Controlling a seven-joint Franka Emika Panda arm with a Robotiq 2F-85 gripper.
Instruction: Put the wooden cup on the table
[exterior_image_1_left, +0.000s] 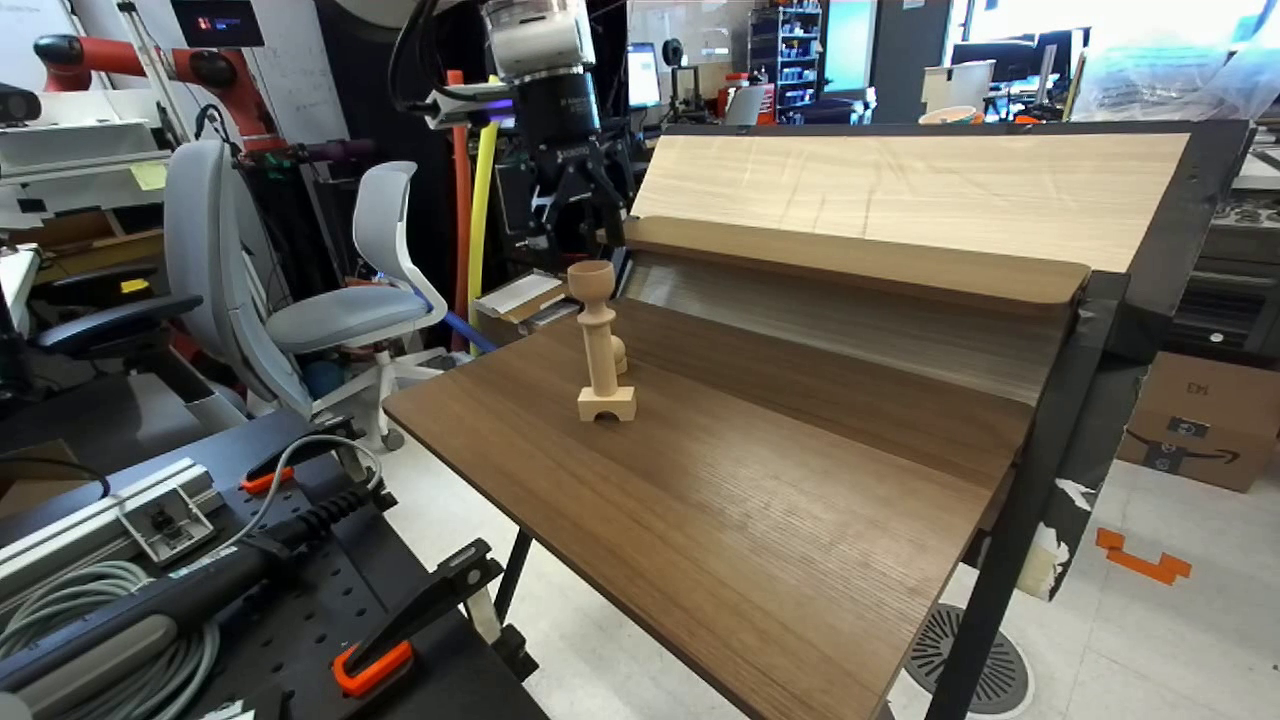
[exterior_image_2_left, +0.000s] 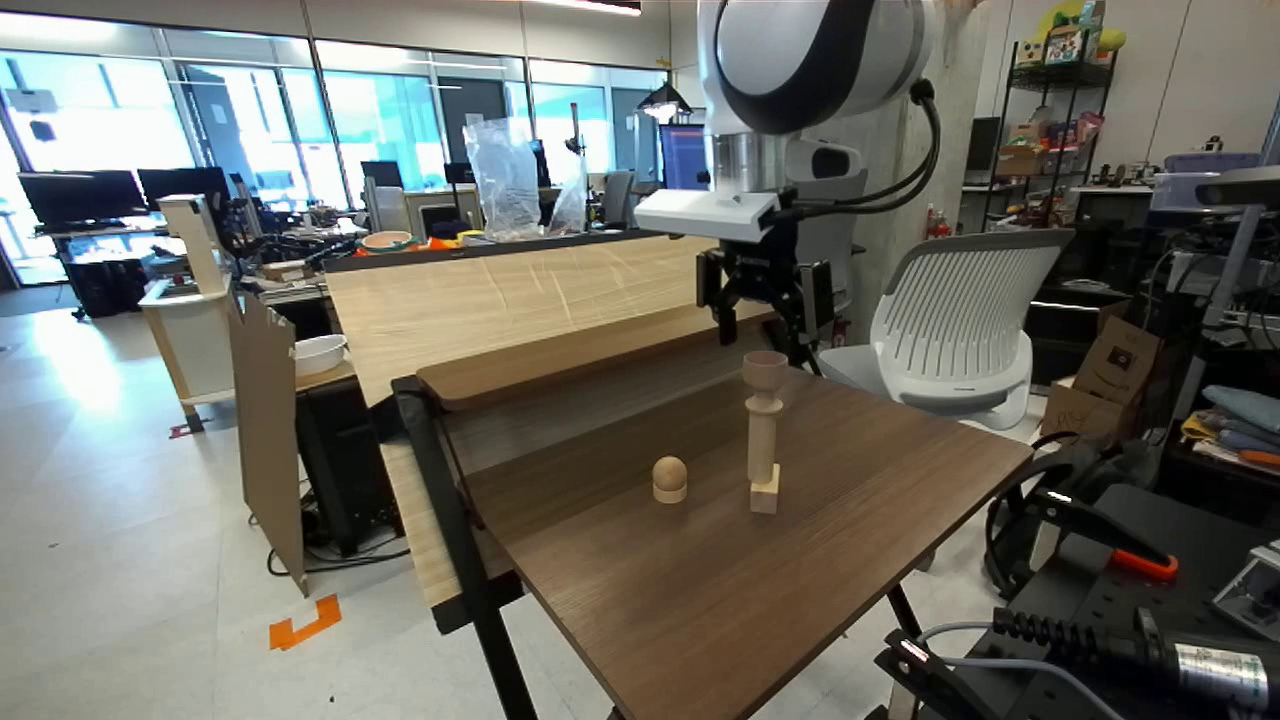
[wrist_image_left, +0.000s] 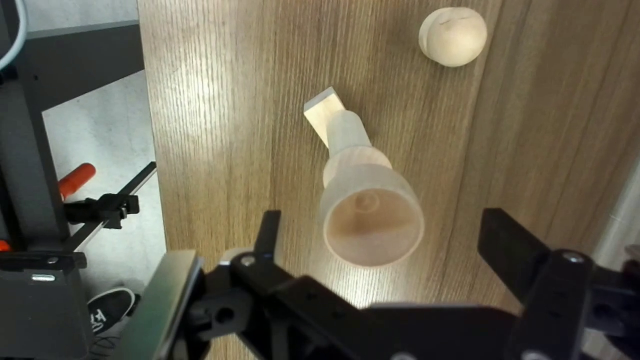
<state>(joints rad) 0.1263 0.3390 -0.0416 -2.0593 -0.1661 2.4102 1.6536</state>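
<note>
The small tan wooden cup (exterior_image_1_left: 591, 279) sits upright on top of a pale wooden stand (exterior_image_1_left: 601, 362). In an exterior view the cup (exterior_image_2_left: 765, 373) shows the same way, above the stand (exterior_image_2_left: 762, 448). The stand's block base rests on the brown wood-grain table (exterior_image_1_left: 760, 500). My gripper (exterior_image_1_left: 578, 238) is open and empty, just above the cup; it also shows in an exterior view (exterior_image_2_left: 768, 335). In the wrist view the cup (wrist_image_left: 372, 227) appears mouth-up between the spread fingers, touching neither; the stand (wrist_image_left: 348, 132) is partly hidden behind it.
A pale wooden round-topped piece (exterior_image_2_left: 670, 480) stands on the table beside the stand. A brown shelf (exterior_image_1_left: 860, 262) and tan slanted board (exterior_image_1_left: 900, 190) run along one side of the table. A black bench (exterior_image_1_left: 350, 610) with clamps and cables stands near the table.
</note>
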